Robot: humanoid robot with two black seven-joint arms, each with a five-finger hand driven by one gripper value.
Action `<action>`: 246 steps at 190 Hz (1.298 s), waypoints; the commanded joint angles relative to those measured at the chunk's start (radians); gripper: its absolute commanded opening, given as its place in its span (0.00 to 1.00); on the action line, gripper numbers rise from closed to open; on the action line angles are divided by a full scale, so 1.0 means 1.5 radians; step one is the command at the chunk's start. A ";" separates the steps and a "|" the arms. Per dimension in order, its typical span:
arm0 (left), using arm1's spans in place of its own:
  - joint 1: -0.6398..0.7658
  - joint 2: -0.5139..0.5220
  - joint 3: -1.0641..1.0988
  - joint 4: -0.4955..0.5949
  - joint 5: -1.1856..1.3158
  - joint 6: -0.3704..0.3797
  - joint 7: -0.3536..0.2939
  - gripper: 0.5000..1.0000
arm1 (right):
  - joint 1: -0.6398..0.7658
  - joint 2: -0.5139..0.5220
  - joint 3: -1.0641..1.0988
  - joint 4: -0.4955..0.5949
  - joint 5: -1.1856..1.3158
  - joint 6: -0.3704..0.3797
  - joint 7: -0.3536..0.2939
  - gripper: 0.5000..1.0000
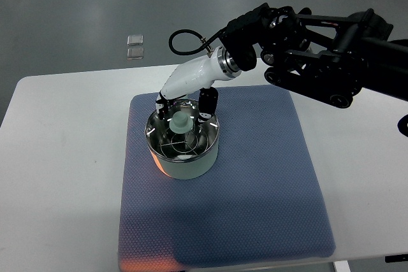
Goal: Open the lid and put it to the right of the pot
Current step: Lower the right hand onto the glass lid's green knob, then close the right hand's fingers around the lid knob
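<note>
Mat right of pot lies bare.

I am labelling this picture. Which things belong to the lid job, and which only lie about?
Job:
- pot
- glass lid with knob
- right hand, fingers around the knob
- blue mat, landing place

Lying about:
- two small clear packets on the floor

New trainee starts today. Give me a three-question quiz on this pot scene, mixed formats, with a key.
1. True or false: the lid is already off the pot.
2. The pot stands on: A) bare table B) blue mat C) a tray.
3. Fill in: the right hand hovers over the lid's ____.

Key: 1 false; 2 B; 3 knob.
</note>
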 commanded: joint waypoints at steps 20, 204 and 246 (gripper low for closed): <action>0.000 0.000 0.000 0.000 0.001 0.000 0.000 1.00 | 0.003 0.020 -0.001 -0.012 -0.013 0.000 0.000 0.54; -0.001 0.000 -0.003 0.001 0.000 0.000 0.001 1.00 | 0.005 0.026 -0.016 -0.035 -0.034 0.000 -0.001 0.45; -0.003 0.000 -0.003 0.001 0.000 0.000 0.001 1.00 | 0.005 0.034 -0.020 -0.040 -0.035 -0.001 -0.001 0.45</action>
